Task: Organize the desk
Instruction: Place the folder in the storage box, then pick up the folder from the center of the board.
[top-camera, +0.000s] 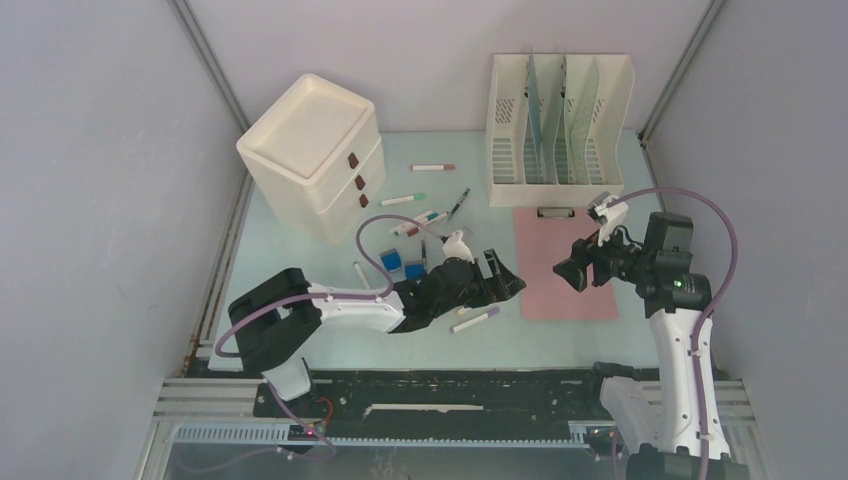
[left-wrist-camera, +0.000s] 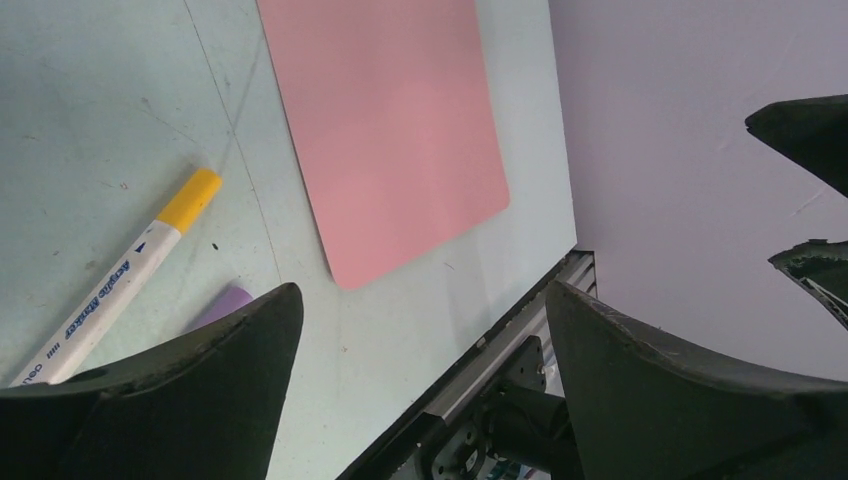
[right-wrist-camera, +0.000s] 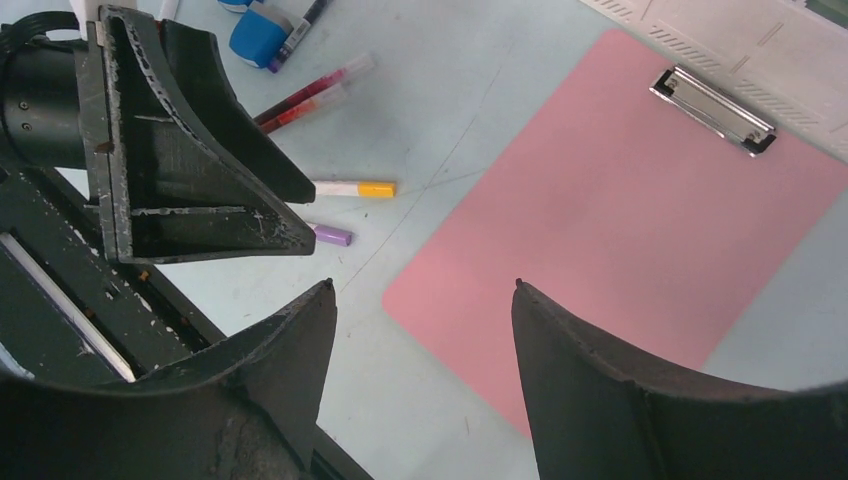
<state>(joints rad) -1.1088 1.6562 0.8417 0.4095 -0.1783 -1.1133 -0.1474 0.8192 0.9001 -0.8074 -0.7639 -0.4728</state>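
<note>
The desk (top-camera: 290, 230), pale green, fills the cell, and its black rail (top-camera: 450, 385) runs along 6 o'clock. Just past the rail, near the middle, the left gripper (top-camera: 508, 280) hovers with its jaws spread wide and nothing between them. A purple-capped marker (top-camera: 475, 319) and a yellow-capped marker (left-wrist-camera: 150, 260) lie just beside it, but it points past them, toward the pink clipboard. At 3 o'clock the right gripper (top-camera: 572, 270) hovers over the pink clipboard (top-camera: 540, 235), jaws also apart and empty, probably preparing to lift the board. Farther, loose markers (top-camera: 420, 215) lie scattered. At 11 o'clock stands the drawer unit (top-camera: 315, 155) and at 1 o'clock the file rack (top-camera: 560, 115), likely the homes for these things.
</note>
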